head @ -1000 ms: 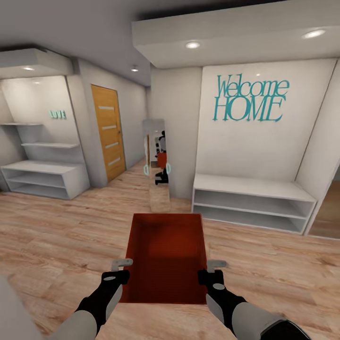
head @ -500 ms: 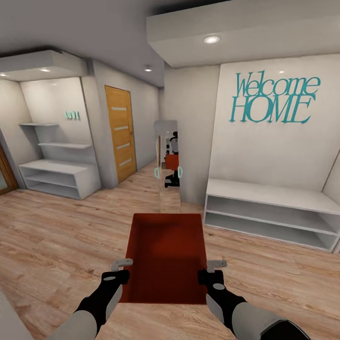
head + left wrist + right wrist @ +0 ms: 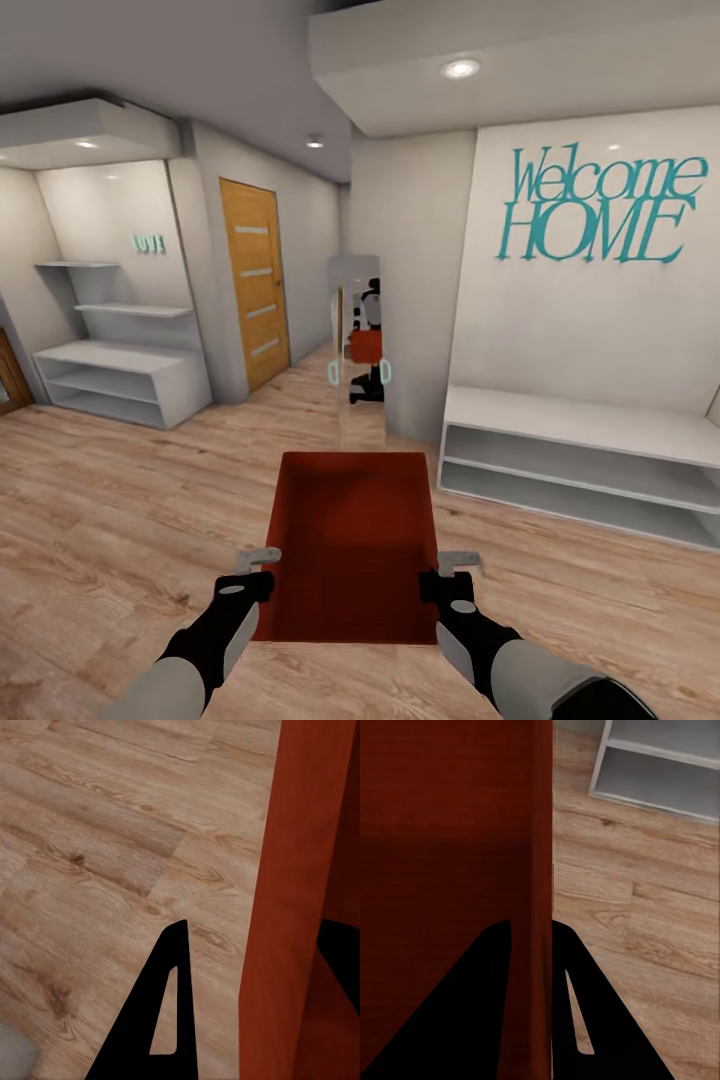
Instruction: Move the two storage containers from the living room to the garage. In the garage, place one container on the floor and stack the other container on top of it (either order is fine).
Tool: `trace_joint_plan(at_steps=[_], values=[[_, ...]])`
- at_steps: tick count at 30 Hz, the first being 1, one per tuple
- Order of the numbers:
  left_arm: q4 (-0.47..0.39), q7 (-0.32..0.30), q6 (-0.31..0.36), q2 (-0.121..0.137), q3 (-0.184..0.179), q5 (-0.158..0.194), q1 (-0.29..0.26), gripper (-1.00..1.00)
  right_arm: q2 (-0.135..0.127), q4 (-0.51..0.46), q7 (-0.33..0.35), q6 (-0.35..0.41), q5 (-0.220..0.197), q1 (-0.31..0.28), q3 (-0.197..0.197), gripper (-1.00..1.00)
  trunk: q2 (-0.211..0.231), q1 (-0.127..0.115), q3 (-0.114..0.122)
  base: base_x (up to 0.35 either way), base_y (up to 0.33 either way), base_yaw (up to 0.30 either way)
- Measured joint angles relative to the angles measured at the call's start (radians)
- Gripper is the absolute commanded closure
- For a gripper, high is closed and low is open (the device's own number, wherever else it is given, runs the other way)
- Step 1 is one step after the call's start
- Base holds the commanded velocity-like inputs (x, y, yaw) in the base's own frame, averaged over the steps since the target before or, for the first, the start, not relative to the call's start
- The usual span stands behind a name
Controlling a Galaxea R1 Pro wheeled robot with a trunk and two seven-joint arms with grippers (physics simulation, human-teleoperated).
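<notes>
The whole view has swung a touch to the left since a second ago, so the robot is turning in the hallway, carrying on toward the garage. The storage container (image 3: 352, 545) rides centre, held off the wood floor (image 3: 120, 500): orange-red, open-topped, thin-walled, empty. The left gripper (image 3: 258, 556) pinches its left wall, the right gripper (image 3: 458, 561) its right wall, each with the wall between its fingers. A wooden door (image 3: 252, 282) waits far left.
</notes>
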Motion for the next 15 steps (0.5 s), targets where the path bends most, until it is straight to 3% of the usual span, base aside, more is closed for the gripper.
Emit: trace_joint_plan(at_steps=[12,15], values=[[0.000,0.000,0.000,-0.001,0.000,0.001,0.000,1.00,0.000,0.000,0.001,0.000,0.002,0.000,-0.002,1.00,0.000,0.000,0.000,0.322,0.000,0.248],[0.000,0.000,0.000,-0.001,0.000,0.001,0.000,1.00,0.000,0.000,0.000,0.001,0.002,0.000,-0.001,1.00,0.000,0.000,0.000,0.322,0.000,0.118]])
